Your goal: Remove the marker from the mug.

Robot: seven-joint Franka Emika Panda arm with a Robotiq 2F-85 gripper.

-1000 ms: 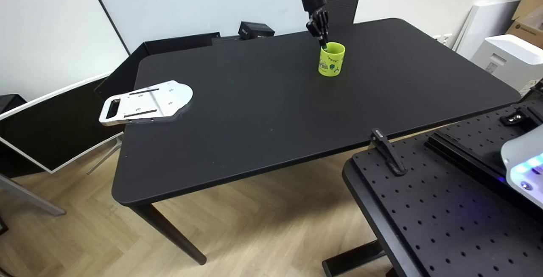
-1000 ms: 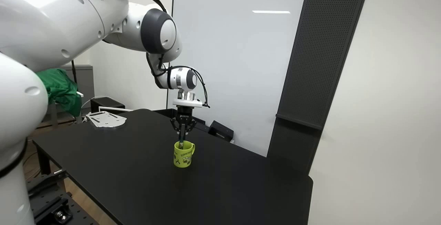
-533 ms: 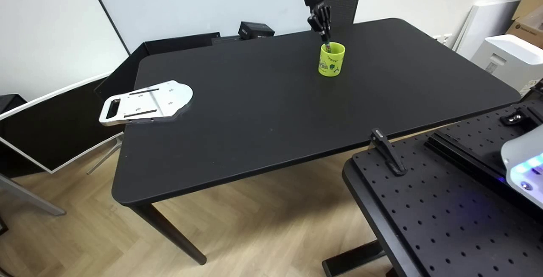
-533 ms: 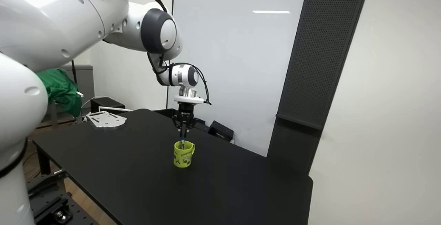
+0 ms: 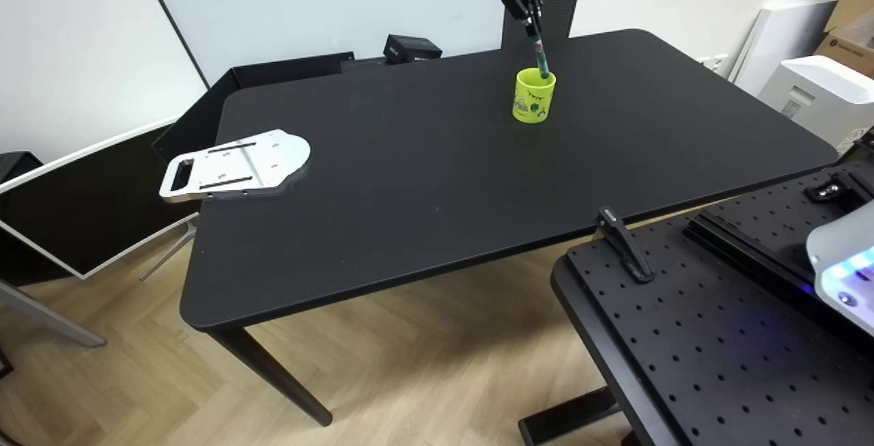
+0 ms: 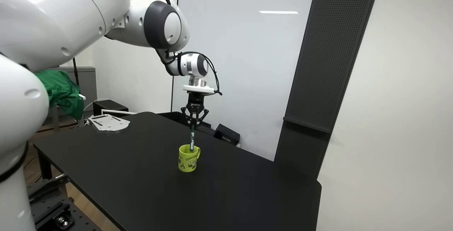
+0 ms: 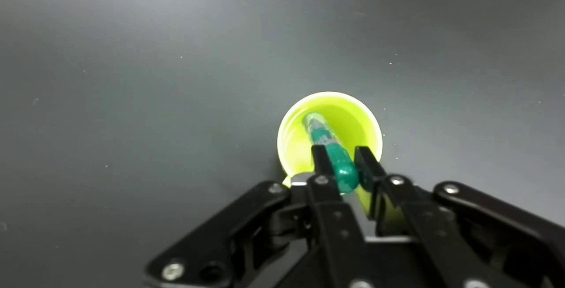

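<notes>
In an exterior view: marker (image 5: 540, 57) hangs tilted, tip at mouth of mug (image 5: 532, 104); sideways too soon may snag and topple the mug. Wrist view: end effector (image 7: 341, 159) pinches marker's upper end; slack grip could drop it.

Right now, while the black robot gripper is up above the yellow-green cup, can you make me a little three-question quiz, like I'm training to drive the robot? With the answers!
1. True or false: the yellow-green cylindrical mug with dark printed pictures stands upright on the flat black table.
2. Pick one: what does the black two-fingered gripper hold? A) a wooden spoon; B) a teal-green, pen-shaped marker; C) a red block.
3. Fill the gap: in an exterior view, one end of the flat white plate with a handle slot sticks out past the table's ...

Key: 1. True. 2. B. 3. Edge.
</notes>
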